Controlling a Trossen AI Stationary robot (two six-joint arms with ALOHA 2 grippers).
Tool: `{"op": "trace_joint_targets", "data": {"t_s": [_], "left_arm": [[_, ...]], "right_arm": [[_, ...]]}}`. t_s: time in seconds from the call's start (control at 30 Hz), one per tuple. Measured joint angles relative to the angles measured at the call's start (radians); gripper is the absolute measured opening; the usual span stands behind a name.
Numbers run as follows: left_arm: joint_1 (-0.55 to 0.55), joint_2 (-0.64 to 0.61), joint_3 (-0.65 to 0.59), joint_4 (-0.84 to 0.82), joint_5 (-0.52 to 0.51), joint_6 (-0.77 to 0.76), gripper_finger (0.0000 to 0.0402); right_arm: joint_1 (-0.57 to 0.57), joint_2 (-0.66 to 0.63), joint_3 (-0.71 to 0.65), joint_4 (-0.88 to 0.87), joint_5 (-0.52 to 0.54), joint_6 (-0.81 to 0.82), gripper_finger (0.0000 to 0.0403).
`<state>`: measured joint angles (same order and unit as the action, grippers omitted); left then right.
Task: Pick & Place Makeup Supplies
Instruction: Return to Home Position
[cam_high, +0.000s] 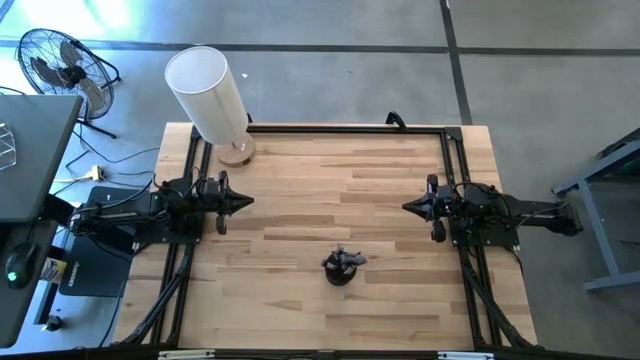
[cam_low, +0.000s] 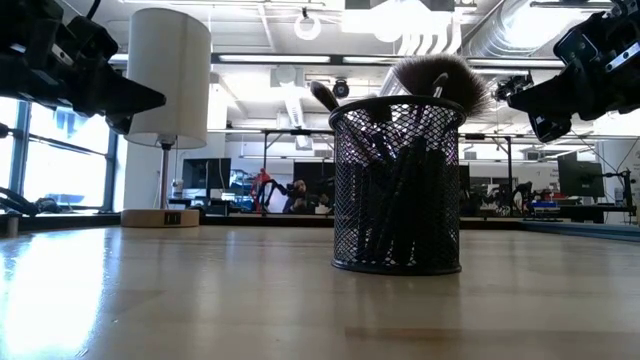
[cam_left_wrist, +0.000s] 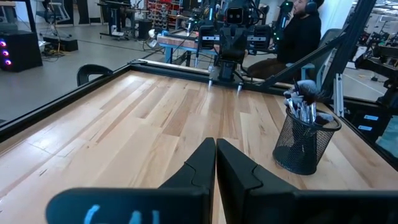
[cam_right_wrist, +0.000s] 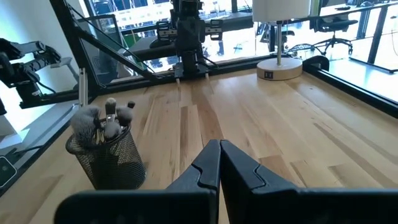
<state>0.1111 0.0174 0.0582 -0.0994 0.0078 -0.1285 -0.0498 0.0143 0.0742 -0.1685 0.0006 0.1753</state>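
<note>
Holding brushes (cam_high: 346, 257), cup (cam_high: 338, 276) on wood tabletop (cam_high: 330, 170), left hand (cam_high: 247, 201) closed, right hand (cam_high: 407, 207) closed, workshop (cam_low: 250, 185)

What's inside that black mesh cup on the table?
Makeup brushes stand in the cup, fluffy heads poking above its rim. Their handles are dim behind the mesh, so I cannot count them.

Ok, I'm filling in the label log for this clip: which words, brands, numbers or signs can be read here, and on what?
None can be read.
Pale marks on the body behind the left gripper, left wrist view: blurred, unreadable.
Small dark tag on the lamp base: too small to read.
Black mesh holder: no lettering seen.
</note>
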Motion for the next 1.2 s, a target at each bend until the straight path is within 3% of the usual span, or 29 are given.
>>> {"op": "trace_joint_targets", "data": {"t_s": [1.2], "left_arm": [[0.0, 0.0, 0.0, 0.0, 0.0, 0.0, 0.0012]], "right_arm": [[0.0, 0.0, 0.0, 0.0, 0.0, 0.0, 0.0006]]}}
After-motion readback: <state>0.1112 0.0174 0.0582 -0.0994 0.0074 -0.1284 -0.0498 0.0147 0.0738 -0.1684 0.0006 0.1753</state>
